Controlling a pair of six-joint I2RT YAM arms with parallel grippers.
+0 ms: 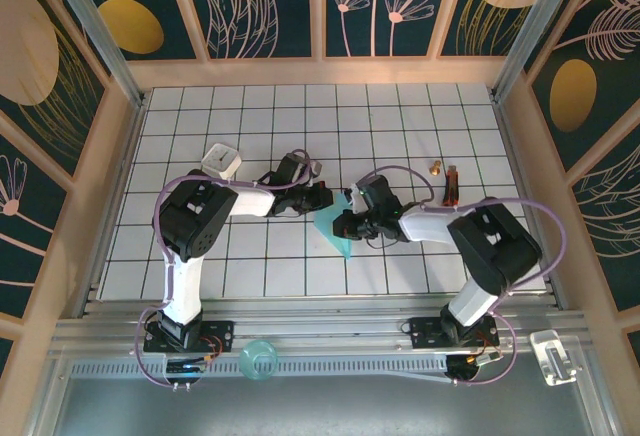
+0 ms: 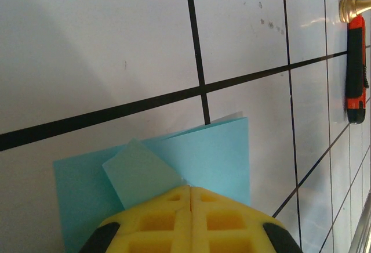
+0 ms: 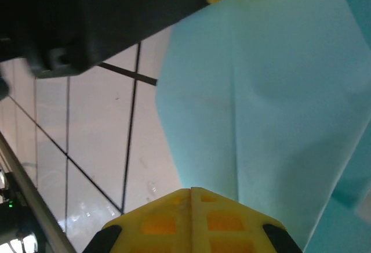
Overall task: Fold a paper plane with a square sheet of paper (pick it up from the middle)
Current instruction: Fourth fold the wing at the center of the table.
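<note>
**Folded Paper Under Two Grippers**

At the middle of the gridded table (image 1: 400, 116), a partly folded light-blue paper (image 1: 336, 234) was held down by the left gripper (image 1: 326, 198) while the right gripper (image 1: 348, 218) moved over it. A white block (image 1: 222, 161) was seen beside the left arm, and an orange-red tool (image 1: 451, 185) was seen farther right.

My table (image 1: 300, 116): white tiles, black grid lines, middle of the frame.
White block (image 1: 221, 161): left of centre, askew to the grid.
Orange knife (image 1: 451, 186): right of centre.
Brass piece (image 1: 436, 167): just beside the knife's upper end.
</note>
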